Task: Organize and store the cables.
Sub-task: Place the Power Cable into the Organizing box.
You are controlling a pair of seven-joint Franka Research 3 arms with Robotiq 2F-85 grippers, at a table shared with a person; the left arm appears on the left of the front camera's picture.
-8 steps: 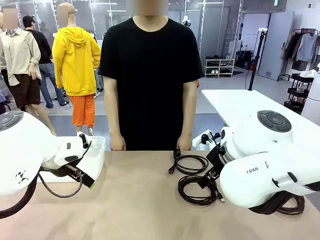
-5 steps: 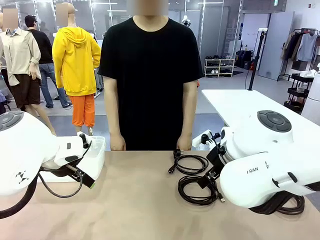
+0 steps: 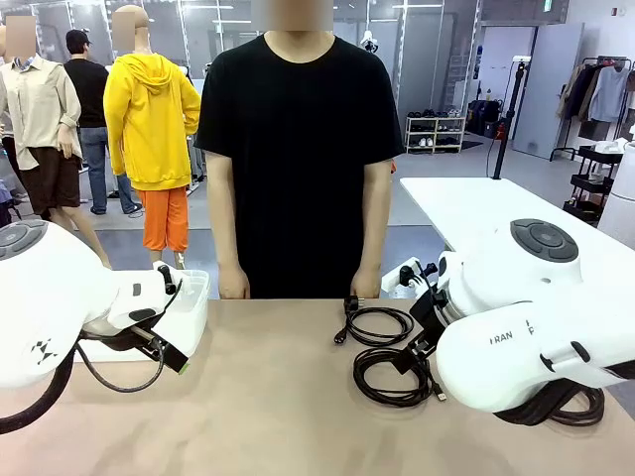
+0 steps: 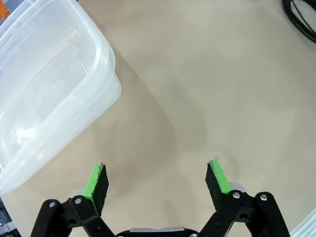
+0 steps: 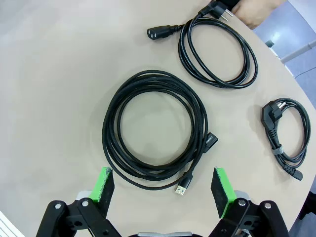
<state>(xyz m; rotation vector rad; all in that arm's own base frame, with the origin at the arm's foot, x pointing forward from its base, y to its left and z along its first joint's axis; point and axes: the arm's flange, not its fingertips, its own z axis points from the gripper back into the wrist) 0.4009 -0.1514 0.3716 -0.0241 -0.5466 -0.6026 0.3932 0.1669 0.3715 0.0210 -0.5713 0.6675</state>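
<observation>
Four cables lie on the tan table. A large black coil (image 5: 155, 131) with a USB-style plug lies directly below my right gripper (image 5: 163, 187), which hangs open above it with nothing between its green pads. Farther off lie a power cord coil (image 5: 219, 49) and a small tied cord (image 5: 286, 131). In the front view the two nearer coils (image 3: 379, 325) (image 3: 392, 379) show beside the right arm. My left gripper (image 4: 158, 180) stands open over bare table, next to a clear plastic container (image 4: 49, 89).
A person in a black T-shirt stands at the table's far edge, one hand (image 5: 254, 10) resting by the power cord's plug. The clear container (image 3: 193, 312) sits at the table's left. A strip of black cable (image 4: 301, 19) crosses the left wrist view's corner.
</observation>
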